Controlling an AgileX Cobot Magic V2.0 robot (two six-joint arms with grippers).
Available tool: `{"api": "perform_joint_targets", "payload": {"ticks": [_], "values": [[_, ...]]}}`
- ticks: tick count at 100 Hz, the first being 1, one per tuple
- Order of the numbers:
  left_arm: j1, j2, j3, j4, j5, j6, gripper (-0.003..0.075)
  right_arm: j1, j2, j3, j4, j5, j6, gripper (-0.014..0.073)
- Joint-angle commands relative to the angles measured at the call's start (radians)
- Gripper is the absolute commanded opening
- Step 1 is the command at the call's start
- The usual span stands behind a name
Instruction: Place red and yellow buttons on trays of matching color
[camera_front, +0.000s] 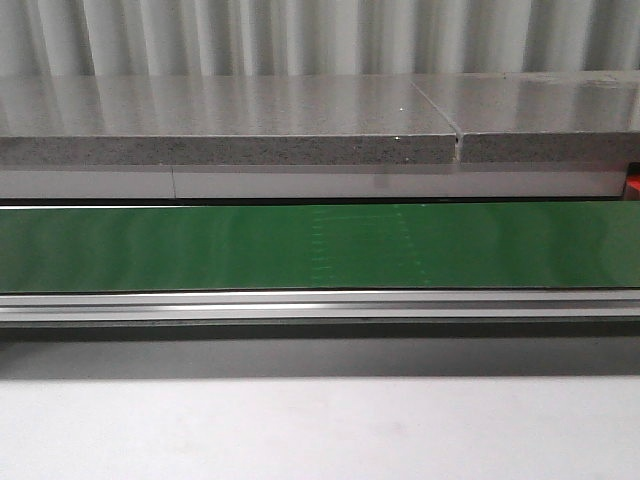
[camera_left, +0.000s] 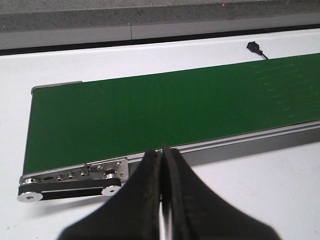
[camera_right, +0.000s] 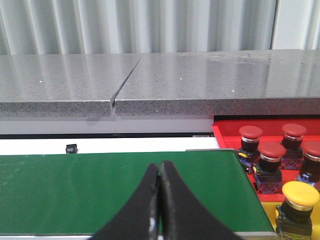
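Observation:
Several red buttons (camera_right: 271, 151) stand on the red tray (camera_right: 225, 133) in the right wrist view, just past the end of the green conveyor belt (camera_right: 115, 190). One yellow button (camera_right: 300, 195) stands on the yellow tray (camera_right: 270, 212) beside them. My right gripper (camera_right: 159, 170) is shut and holds nothing, hanging over the belt. Shut and holding nothing too, my left gripper (camera_left: 163, 151) hovers at the belt's near rail (camera_left: 240, 142), close to the belt's other end. In the front view the belt (camera_front: 320, 245) carries no button, and neither gripper shows there.
A grey stone ledge (camera_front: 230, 125) runs behind the belt, with a corrugated wall above it. A small black plug (camera_left: 252, 46) lies on the white table (camera_left: 260, 185) beyond the belt. The belt's drive pulley and bracket (camera_left: 75, 180) sit near my left gripper.

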Motion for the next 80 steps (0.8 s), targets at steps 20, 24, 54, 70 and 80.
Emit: {"api": "perform_joint_targets", "payload": {"ticks": [20, 24, 54, 70, 80], "values": [[-0.001, 0.007, -0.027, -0.02, -0.064, 0.0, -0.002, 0.001, -0.209, -0.018, -0.014, 0.14, -0.002, -0.0086], [-0.001, 0.007, -0.027, -0.02, -0.064, 0.0, -0.002, -0.001, -0.208, -0.018, -0.014, 0.146, -0.002, -0.0086], [-0.001, 0.007, -0.027, -0.02, -0.064, 0.0, -0.002, -0.001, -0.207, -0.018, -0.014, 0.154, -0.002, -0.0087], [-0.001, 0.007, -0.027, -0.02, -0.064, 0.0, -0.002, -0.001, -0.207, -0.018, -0.014, 0.155, -0.002, -0.0088], [-0.001, 0.007, -0.027, -0.02, -0.064, 0.0, -0.002, -0.001, -0.207, -0.018, -0.014, 0.157, -0.002, -0.0088]]}}
